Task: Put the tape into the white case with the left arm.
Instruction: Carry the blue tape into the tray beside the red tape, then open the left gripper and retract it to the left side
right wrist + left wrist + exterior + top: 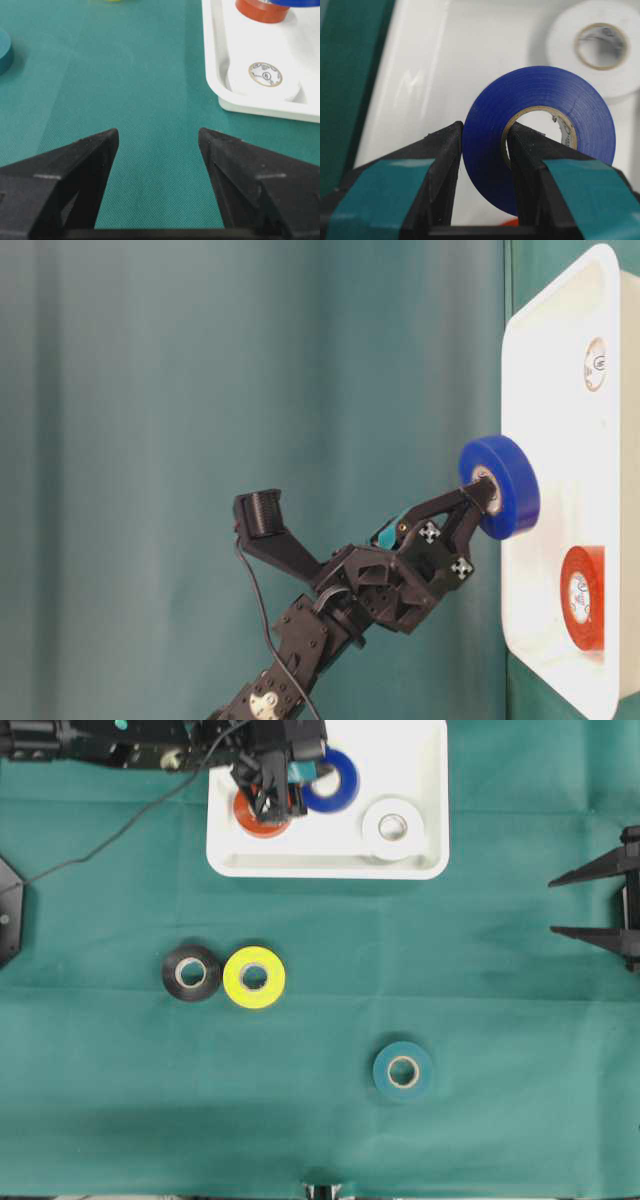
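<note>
Covering the table, a green cloth (420, 960); plain teal backdrop behind. Left claw with teal bands (485, 145) clamps the round blue tape roll (540, 130) through its core, above the shallow white plastic case (430, 780). Red roll (262, 820) below claw, mostly hidden. Right all-black claw (158, 145) spread wide, cut off at frame edge.

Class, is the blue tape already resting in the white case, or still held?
Still held. The left gripper pinches the blue tape through its core, above the white case.
</note>
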You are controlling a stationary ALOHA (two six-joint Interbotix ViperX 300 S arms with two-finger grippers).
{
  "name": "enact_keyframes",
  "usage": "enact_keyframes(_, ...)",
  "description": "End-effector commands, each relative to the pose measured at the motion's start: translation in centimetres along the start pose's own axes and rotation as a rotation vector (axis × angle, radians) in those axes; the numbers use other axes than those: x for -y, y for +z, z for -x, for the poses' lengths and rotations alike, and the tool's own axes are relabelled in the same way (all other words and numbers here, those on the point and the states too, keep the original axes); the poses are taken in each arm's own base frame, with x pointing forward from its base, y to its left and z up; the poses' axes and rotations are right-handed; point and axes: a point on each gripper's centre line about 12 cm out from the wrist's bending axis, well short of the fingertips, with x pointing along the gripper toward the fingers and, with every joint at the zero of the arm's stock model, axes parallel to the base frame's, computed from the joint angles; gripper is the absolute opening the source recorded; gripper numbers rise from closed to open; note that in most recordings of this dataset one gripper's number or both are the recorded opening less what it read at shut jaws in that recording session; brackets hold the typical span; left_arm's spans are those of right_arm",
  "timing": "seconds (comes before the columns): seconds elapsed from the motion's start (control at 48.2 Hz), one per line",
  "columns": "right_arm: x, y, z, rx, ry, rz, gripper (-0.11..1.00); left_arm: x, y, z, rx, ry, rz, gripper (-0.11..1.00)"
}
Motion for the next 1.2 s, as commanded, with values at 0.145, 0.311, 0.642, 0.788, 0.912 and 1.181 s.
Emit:
enact_keyframes(0.145, -0.1, 0.5, -0.1, 0.016, 0.004, -0.001, 0.98, -2.0, 1.4, -0.6, 0.037, 0.039, 0.02, 0.26)
enact_keyframes(0.311, 0.0, 0.5, -0.1, 0.018, 0.003, -0.002, 0.98, -2.1, 1.5, -1.0, 0.035, 0.04, 0.021, 0.26)
enact_keyframes(0.642, 0.0, 0.5, -0.1, 0.016, 0.003, -0.002, 0.98, -2.0, 0.9, -1.0, 0.001, 0.03, -0.005, 0.26)
enact_keyframes(0.788, -0.1, 0.5, -0.1, 0.018, 0.005, -0.001, 0.98, -2.0, 0.9, -1.0, 0.0, 0.029, 0.001, 0.32)
enact_keyframes(0.912, -0.1, 0.4, -0.1, 0.015, 0.004, -0.001, 0.98, -2.0, 0.9, -0.9, -0.002, 0.029, -0.002, 0.68)
enact_keyframes(1.181, -0.1, 0.5, -0.1, 0.018, 0.004, -0.001, 0.98, -1.9, 0.7, -0.5, -0.002, 0.029, -0.005, 0.97)
